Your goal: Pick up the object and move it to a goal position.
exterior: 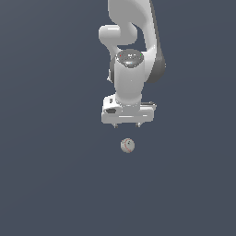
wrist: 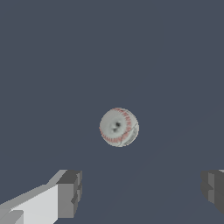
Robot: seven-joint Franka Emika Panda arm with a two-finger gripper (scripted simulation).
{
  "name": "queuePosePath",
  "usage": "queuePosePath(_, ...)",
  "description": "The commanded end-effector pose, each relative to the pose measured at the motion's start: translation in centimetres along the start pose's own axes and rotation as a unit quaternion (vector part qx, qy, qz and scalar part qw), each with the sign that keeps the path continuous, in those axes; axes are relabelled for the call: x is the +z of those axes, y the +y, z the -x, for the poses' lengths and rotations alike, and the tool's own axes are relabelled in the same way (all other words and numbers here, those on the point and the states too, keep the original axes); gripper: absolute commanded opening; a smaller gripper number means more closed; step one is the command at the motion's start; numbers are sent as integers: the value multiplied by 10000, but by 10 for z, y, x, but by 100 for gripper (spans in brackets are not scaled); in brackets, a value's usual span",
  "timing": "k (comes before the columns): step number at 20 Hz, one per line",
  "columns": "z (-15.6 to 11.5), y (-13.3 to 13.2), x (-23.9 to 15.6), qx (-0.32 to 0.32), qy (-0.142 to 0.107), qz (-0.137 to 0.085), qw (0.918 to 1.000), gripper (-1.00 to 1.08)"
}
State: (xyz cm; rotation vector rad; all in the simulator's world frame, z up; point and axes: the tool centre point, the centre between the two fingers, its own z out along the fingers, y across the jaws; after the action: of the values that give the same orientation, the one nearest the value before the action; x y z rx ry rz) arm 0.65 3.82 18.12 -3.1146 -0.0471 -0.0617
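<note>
Hand [exterior: 127, 124] hangs above the table [exterior: 46, 184], fingers [wrist: 70, 192] spread wide apart, holding nothing. Ball [exterior: 127, 145] lies on the table just below and ahead of it, untouched. Wide spread probably so the fingers can straddle the ball on descent.

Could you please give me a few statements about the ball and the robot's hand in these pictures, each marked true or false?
1. The hand is shut on the ball. False: the fingers stand wide apart and the ball lies clear of them.
2. The ball bears faint red stitch-like marks. True.
3. In the exterior view, the ball shows below the hand. True.
4. Two balls lie on the surface. False: only one is in view.
5. In the wrist view, the ball is wider than the gap between the fingers. False: it is much narrower.
</note>
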Motion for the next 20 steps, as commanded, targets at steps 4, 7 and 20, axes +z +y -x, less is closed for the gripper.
queuePosePath(4, 0, 0, 1, 36, -15, -5, 10000, 100)
queuePosePath(7, 2, -2, 4, 136, -58, -20, 9999, 100)
queuePosePath(20, 2, -3, 9, 362, -104, -32, 9993, 100)
